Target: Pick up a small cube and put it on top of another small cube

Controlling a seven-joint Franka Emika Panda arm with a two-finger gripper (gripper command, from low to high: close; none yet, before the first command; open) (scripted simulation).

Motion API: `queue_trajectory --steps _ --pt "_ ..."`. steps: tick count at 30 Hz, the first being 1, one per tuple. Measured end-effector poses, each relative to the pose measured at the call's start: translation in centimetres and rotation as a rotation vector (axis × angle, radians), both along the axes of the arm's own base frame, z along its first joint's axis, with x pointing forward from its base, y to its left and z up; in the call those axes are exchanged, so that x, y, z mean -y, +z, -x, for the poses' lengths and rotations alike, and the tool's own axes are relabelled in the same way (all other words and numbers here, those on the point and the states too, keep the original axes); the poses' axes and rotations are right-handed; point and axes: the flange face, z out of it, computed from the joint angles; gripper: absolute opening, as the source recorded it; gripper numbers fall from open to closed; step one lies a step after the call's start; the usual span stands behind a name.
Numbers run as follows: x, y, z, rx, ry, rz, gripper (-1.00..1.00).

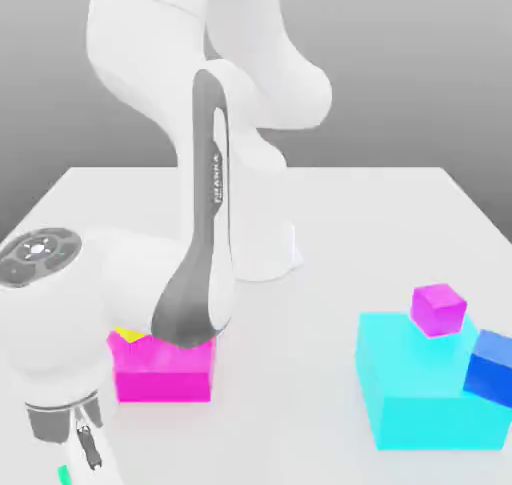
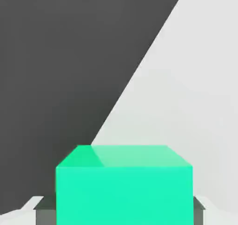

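Panda arm (image 1: pixel 211 193): glossy white shells, rounded and bulbous at the joints. Long dark grey strip down one link, white inset, small dark lettering (reads like "FRANKA"). Round dark grey cap (image 1: pixel 39 257) with light button marks. Grey notched band (image 1: pixel 64 419) near the hand. Hand (image 1: pixel 92 453) white, black oblong detail.

Simulated lab-type setup; robot arm (image 1: pixel 210 203) on plain white tabletop (image 1: pixel 300 373), grey b/g

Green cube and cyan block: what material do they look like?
Green cube: possibly matte plastic; flat even color, crisp edges, no grain. Cyan block: similar, perhaps plastic or painted; smooth faces, no visible texture. Rendered surfaces, so both are guesses.
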Motion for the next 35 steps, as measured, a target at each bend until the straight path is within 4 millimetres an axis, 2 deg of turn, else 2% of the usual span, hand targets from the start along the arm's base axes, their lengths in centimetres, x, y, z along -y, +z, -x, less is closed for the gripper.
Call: queue_trajectory --steps 3,4,8,12,14,16,17,20,24,27,29,32,33,35 --pt "-0.2 4.0 0.0 0.0 -0.001 -0.001 -1.0" --pt "-1.5 5.1 -0.1 0.004 -0.008 -0.009 -1.0" --pt "-10.0 9.1 -0.2 0.015 -0.051 -0.052 -1.0" --pt "-18.9 12.5 1.4 0.012 -0.089 -0.083 -1.0" --pt "-24.2 14.0 3.0 0.006 -0.083 -0.09 -1.0" --pt "-28.6 15.4 5.1 -0.001 -0.089 -0.092 -1.0" --pt "-30.4 16.0 6.3 -0.004 -0.097 -0.09 -1.0" --pt "-34.1 17.5 9.7 -0.011 -0.153 -0.079 -1.0" --pt "-38.9 18.8 15.1 -0.013 -0.208 -0.047 -1.0" --pt "-41.8 19.1 19.4 -0.005 -0.247 -0.013 -1.0" --pt "-42.4 17.5 20.3 0.001 -0.258 0.0 -1.0" --pt "-42.5 14.0 20.6 0.002 -0.26 0.001 -1.0" --pt "-42.5 13.1 20.7 0.001 -0.26 0.0 1.0" --pt "-42.5 13.1 20.7 0.001 -0.26 0.0 1.0"
